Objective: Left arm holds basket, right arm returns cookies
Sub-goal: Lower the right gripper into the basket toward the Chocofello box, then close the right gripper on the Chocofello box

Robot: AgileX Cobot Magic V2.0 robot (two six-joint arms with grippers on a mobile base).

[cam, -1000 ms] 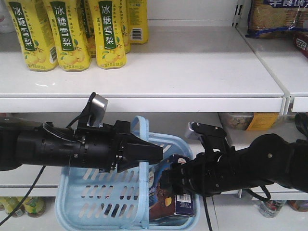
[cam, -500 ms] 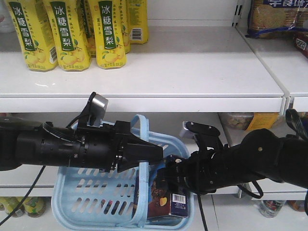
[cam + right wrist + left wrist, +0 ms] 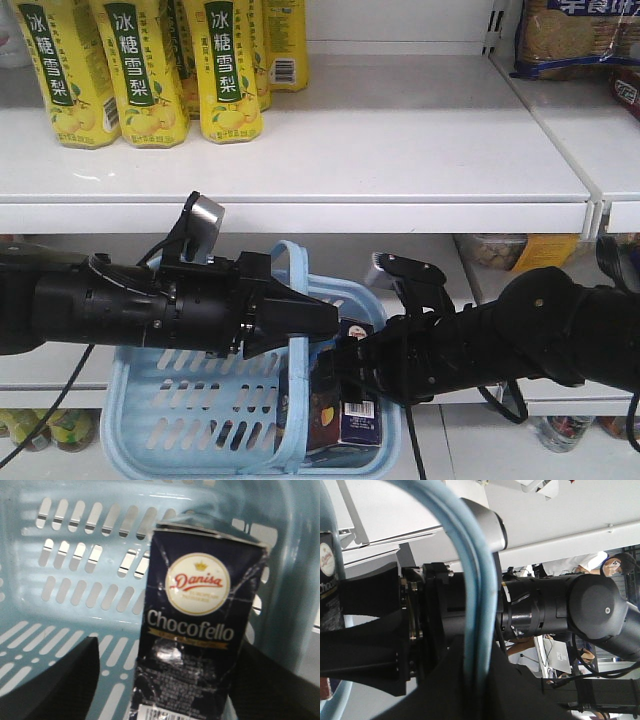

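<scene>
Exterior front-facing view is showing the light blue shopping basket [image 3: 150,420] hanging in front of the lower shelf, with the left end effector [image 3: 318,322] closed on its band handle [image 3: 297,400] and carrying its weight. The Danisa Chocofello cookie box [image 3: 357,422] is standing upright inside the basket, against its right wall. The right end effector [image 3: 345,372] is reaching into the basket from the right, at the box's upper part.

From the right wrist, the dark fingers [image 3: 50,680] are sitting spread on either side of the box, one with a strip of basket floor showing between it and the cardboard, so the jaws look wide and not yet clamped.

Judging by this, the grasp is the step in hand. The next move calls for closing squarely on the box's sides, then lifting it straight up, clear of the basket's rim and handle, before carrying it to the white shelf [image 3: 400,150] above the basket.
</scene>
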